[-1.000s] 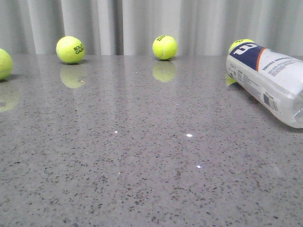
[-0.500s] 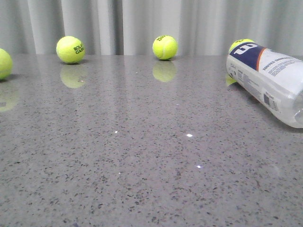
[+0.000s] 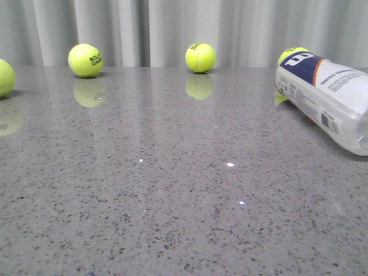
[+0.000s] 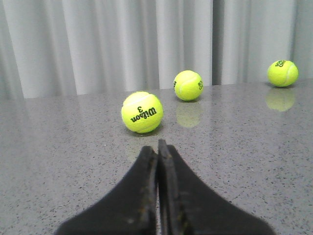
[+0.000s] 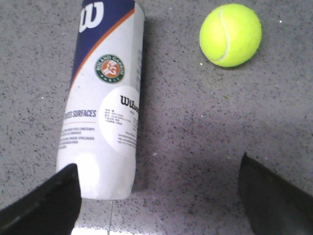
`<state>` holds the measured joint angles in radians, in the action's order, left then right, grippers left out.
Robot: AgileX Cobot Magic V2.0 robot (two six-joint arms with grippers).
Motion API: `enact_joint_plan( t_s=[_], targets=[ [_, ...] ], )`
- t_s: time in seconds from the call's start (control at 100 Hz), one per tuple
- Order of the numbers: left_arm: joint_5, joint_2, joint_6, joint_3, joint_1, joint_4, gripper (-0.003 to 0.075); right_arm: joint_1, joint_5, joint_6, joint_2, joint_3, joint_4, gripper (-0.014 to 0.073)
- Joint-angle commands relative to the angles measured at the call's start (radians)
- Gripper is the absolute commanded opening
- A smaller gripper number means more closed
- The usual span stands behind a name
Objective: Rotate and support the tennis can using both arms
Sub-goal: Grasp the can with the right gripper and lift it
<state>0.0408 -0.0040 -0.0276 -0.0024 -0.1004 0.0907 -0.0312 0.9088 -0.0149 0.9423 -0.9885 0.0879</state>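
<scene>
The tennis can (image 3: 328, 98) lies on its side at the table's right, its navy end toward the curtain. In the right wrist view the tennis can (image 5: 105, 98) shows its white label, orange stripe and logo. My right gripper (image 5: 159, 161) hangs open just above its near end, and one finger (image 5: 54, 193) overlaps that end's corner. The other finger (image 5: 269, 188) is well clear of it, over bare table. My left gripper (image 4: 157, 147) is shut on nothing and points low over the table at a yellow ball (image 4: 142, 111). Neither arm shows in the front view.
Yellow tennis balls sit along the back edge: one (image 3: 85, 60) at the left, one (image 3: 200, 57) in the middle, one (image 3: 3, 77) at the far left and one (image 3: 291, 53) behind the can. A ball (image 5: 230, 35) lies beside the can. Grey curtain (image 3: 184, 29) behind.
The can has shifted very slightly to the right in the front view. The balls have not moved.
</scene>
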Motion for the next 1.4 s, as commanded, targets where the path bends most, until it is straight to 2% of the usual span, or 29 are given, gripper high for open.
enact_joint_plan(
  t_s=[0.0,0.19,0.43,0.8,1.09,1.16,1.33,1.39],
  targets=[
    [-0.086,-0.039,-0.010,0.047,0.000,0.001,-0.0021,0.002,-0.091,0.015,0.012,-0.036,0.050,0.0644],
    [-0.086,-0.039,-0.010,0.047,0.000,0.001,-0.0021,-0.057,-0.139,0.049,0.097,-0.037,0.081,0.0644],
    [-0.086,-0.039,-0.010,0.047,0.000,0.001,-0.0021,-0.154,-0.272,0.049,0.264,-0.054,0.081,0.0644],
    [-0.086,-0.039,-0.010,0.047,0.000,0.001,-0.0021,-0.157,-0.323,0.049,0.506,-0.144,0.081,0.0644],
    [-0.086,-0.039,-0.010,0.047,0.000,0.001,-0.0021,-0.157,-0.321,0.049,0.569,-0.144,0.081,0.0636],
    [-0.086,-0.039,-0.010,0.047,0.000,0.001,-0.0021,-0.157,-0.321,0.049,0.565,-0.144,0.081,0.0575],
    [-0.086,-0.039,-0.010,0.047,0.000,0.001,-0.0021,-0.157,-0.296,0.049,0.559,-0.147,0.081,0.0281],
    [-0.086,-0.039,-0.010,0.047,0.000,0.001,-0.0021,-0.157,-0.244,0.049,0.554,-0.169,0.081,0.0237]
  ],
)
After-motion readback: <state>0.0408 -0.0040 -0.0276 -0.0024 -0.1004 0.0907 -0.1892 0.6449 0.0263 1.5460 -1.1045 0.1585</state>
